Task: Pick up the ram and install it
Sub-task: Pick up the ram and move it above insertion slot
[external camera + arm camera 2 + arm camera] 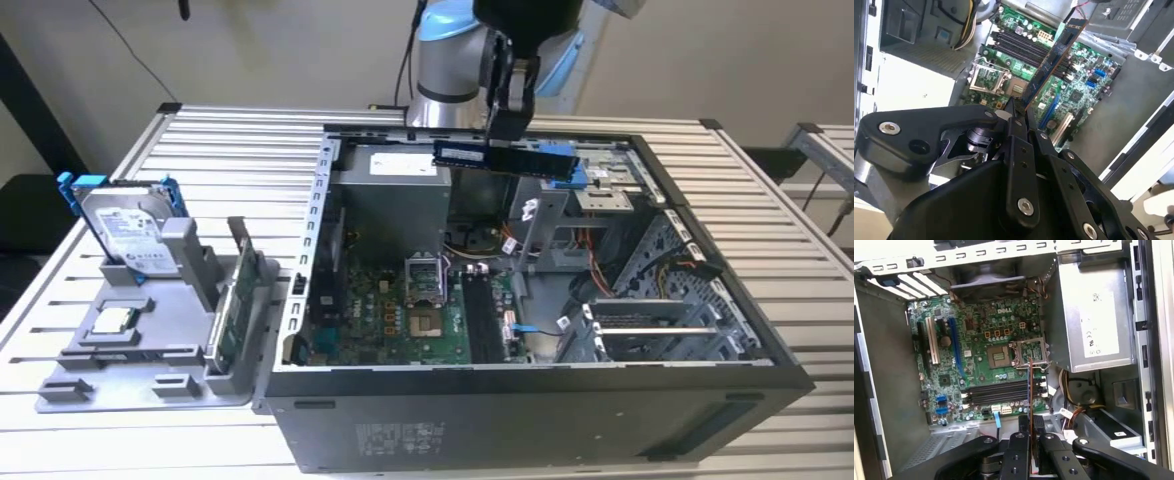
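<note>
The ram (514, 158), a narrow dark stick bearing a pale label at one end, is pinched in the pincer (505, 140) and held level above the open computer case (534, 420), near its power-supply (387, 195) edge.

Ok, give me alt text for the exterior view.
The gripper holds the ram roughly level above the open computer case, its motherboard exposed below. At the exterior view's left, a grey holder on the slatted table carries a hard drive and an upright green card.
</note>
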Robot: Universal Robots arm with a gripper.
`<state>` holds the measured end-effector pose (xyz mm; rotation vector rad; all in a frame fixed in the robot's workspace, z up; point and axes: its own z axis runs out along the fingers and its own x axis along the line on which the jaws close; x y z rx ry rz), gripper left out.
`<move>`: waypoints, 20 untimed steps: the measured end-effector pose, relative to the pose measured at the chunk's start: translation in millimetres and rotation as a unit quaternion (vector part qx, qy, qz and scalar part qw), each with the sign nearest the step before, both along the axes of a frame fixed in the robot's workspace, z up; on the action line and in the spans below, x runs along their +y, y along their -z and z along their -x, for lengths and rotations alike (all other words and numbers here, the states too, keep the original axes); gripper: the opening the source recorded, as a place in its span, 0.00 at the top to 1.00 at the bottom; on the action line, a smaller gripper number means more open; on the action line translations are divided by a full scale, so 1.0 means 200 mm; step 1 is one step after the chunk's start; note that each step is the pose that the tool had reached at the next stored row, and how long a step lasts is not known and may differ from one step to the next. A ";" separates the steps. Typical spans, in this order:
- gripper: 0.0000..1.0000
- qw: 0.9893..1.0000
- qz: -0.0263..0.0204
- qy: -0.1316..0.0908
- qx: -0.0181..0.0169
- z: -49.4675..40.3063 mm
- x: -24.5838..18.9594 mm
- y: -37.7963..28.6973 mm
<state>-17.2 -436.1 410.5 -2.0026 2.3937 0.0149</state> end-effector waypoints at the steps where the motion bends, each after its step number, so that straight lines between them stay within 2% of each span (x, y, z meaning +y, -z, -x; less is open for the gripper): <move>1: 0.86 1.000 0.000 0.006 0.000 0.000 0.000 0.000; 5: 0.86 0.999 0.000 0.032 0.000 0.000 0.000 0.002; 9: 0.86 0.998 0.000 0.058 0.000 -0.001 0.000 0.003; 14: 0.86 0.996 0.000 0.091 0.000 -0.001 0.000 0.006; 20: 0.86 0.992 0.000 0.128 0.000 -0.002 0.000 0.008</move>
